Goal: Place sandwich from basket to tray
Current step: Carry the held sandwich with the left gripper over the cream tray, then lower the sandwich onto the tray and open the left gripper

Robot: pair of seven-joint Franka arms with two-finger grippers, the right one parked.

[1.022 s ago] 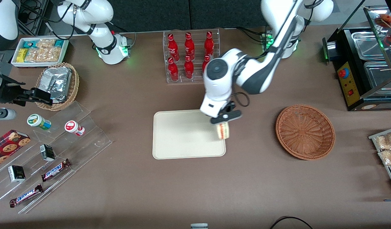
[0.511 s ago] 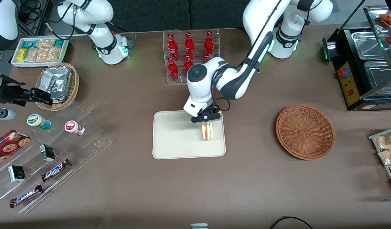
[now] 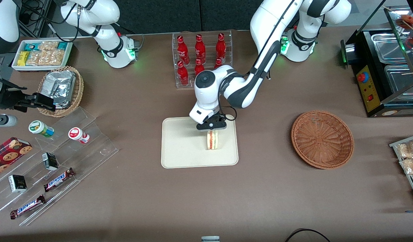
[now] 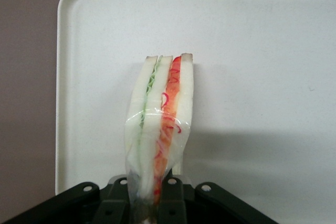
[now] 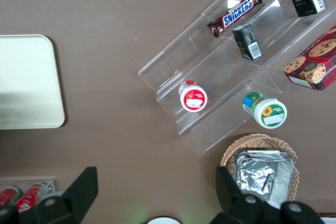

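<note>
My left gripper (image 3: 212,129) hangs over the cream-white tray (image 3: 182,148), shut on the wrapped end of the sandwich (image 3: 212,140). The wrist view shows the sandwich (image 4: 160,119) edge-on, white bread with green and red-orange layers, pinched between the black fingers (image 4: 174,195) with the tray (image 4: 262,51) beneath it. I cannot tell whether the sandwich touches the tray. The reddish-brown wicker basket (image 3: 322,139) stands empty toward the working arm's end of the table. A corner of the tray (image 5: 26,82) shows in the right wrist view.
A clear rack of red bottles (image 3: 201,57) stands just farther from the front camera than the tray. Toward the parked arm's end are a tan basket with foil packets (image 3: 61,88), a clear stepped stand with snacks (image 3: 58,168) and a white snack box (image 3: 41,53).
My gripper has carried the sandwich from above the tray's basket-side edge inward over the tray and lower. The arm's elbow has swung the same way.
</note>
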